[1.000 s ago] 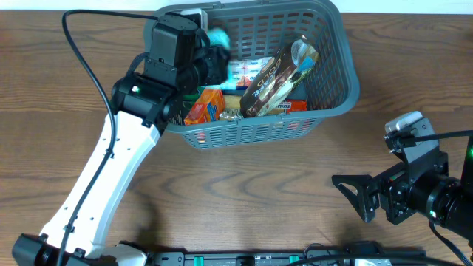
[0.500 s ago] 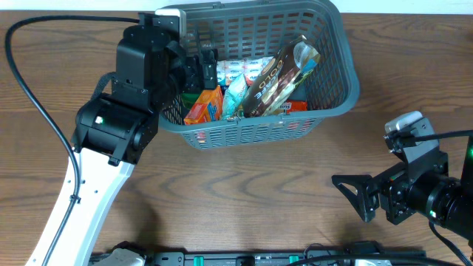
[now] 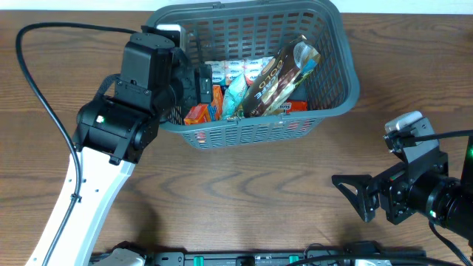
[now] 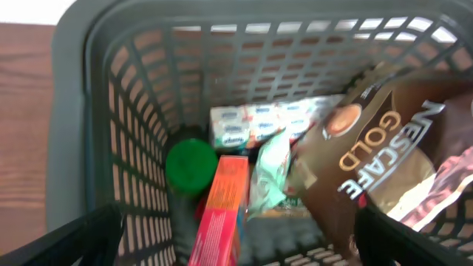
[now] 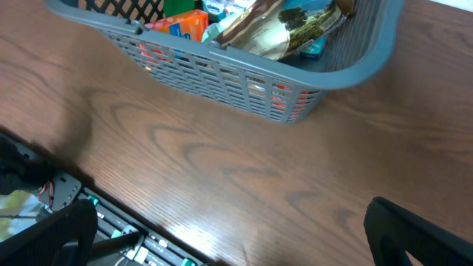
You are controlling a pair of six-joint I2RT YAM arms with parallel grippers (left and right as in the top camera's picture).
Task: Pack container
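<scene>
Basket [image 3: 347,81] at far middle of desk [image 3: 259,192], full of groceries.
Spreads left fingers [image 4: 81,240] wide, empty, high above its left end and green lid [image 4: 191,166]; holds right fingers [image 5: 421,236] wide apart, empty, over desk.

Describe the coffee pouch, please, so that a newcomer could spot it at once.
Look in the grey basket at the table's far edge. The coffee pouch leans across its right half. It is the only large brown bag, lettered Nescafe Gold, beside smaller packets.
</scene>
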